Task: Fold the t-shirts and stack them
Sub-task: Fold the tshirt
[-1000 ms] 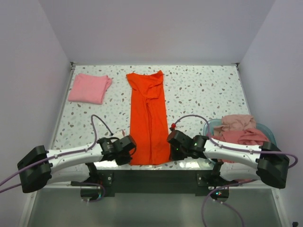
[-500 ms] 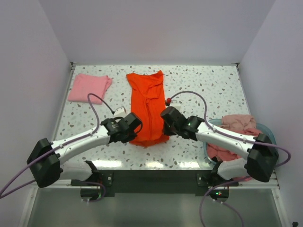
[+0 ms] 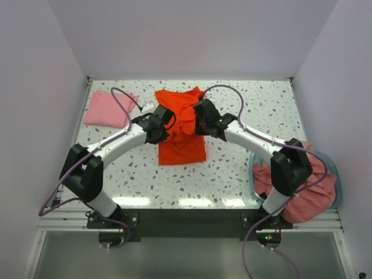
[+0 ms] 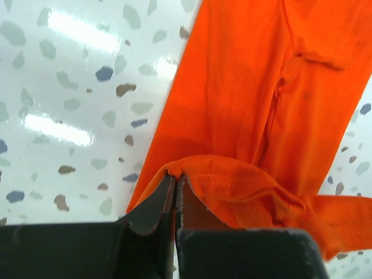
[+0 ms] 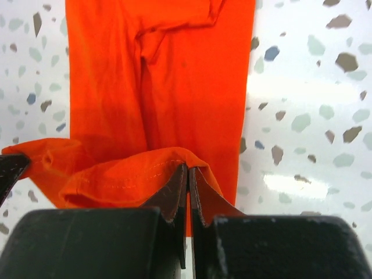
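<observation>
The orange-red t-shirt (image 3: 181, 145) is laid mid-table (image 3: 250, 110), its near hem doubled back over the rest. One hem corner is pinched in the closed left pincer (image 4: 175, 177), the other in the closed right pincer (image 5: 188, 168). From above, both sets of fingertips are hidden under the wrists. A folded light pink t-shirt (image 3: 103, 109) is seen far left. Salmon-pink t-shirts (image 3: 308, 197) are heaped in a largely covered teal tub (image 3: 339, 192).

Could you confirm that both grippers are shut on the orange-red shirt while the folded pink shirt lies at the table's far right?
Not quite: the top view shows the folded pink shirt at the far left; the rest holds.
</observation>
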Robot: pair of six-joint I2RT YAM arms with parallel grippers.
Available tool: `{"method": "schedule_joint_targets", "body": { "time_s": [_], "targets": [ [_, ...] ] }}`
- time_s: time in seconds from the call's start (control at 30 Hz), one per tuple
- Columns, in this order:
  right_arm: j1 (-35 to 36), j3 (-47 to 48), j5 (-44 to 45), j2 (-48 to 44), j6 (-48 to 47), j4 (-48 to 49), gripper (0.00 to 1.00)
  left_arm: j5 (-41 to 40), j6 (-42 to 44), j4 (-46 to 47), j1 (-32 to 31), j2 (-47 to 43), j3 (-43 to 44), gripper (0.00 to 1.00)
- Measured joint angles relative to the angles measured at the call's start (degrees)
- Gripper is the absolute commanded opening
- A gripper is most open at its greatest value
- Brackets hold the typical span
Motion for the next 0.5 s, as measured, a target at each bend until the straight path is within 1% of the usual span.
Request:
{"method": "schedule_joint_targets", "body": {
  "time_s": [0.2,0.5],
  "targets": [
    [-3.4,6.1,-1.4,6.0,-1.9,0.0,0.0,0.1,3.8,2.7,3.4,5.8,5.2,0.0],
    [-6.2,11.8,-3.2,14.7,-3.2,0.0,0.0,2.5,6.5,5.5,7.2,13.6,9.3,0.0]
  ]
}}
